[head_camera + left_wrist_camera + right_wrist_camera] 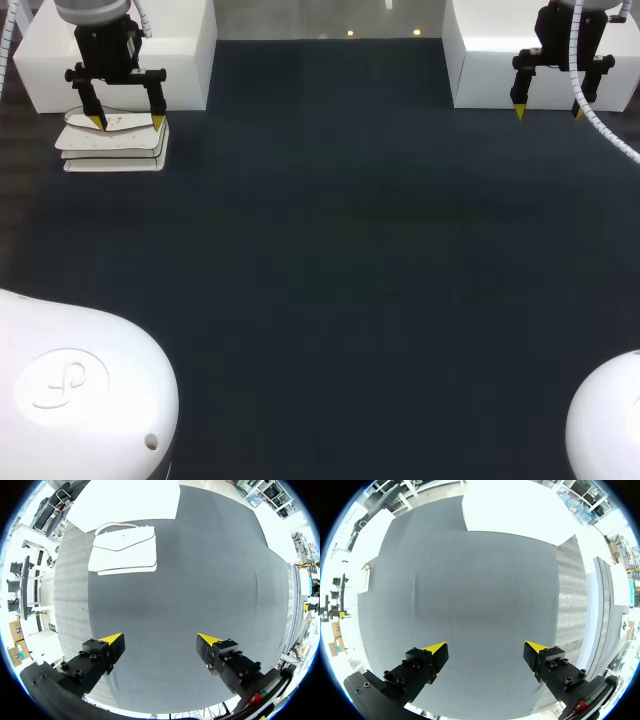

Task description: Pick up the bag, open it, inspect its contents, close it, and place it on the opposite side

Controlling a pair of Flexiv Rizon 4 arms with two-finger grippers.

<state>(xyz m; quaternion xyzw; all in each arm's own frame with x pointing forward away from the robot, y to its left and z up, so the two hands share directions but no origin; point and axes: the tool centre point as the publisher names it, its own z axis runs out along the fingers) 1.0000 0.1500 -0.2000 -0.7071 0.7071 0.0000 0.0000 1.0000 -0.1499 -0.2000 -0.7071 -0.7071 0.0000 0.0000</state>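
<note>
Now left fingers (92,108) hang spread, empty, near the white bag (112,143); right fingers (519,100), likewise spread, well apart from it.

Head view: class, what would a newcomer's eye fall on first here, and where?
The white bag lies flat at the far left of the dark table, bright against it. The left gripper hangs close by it, fingers open and empty; the right gripper hangs open at the far right, away from the bag.
</note>
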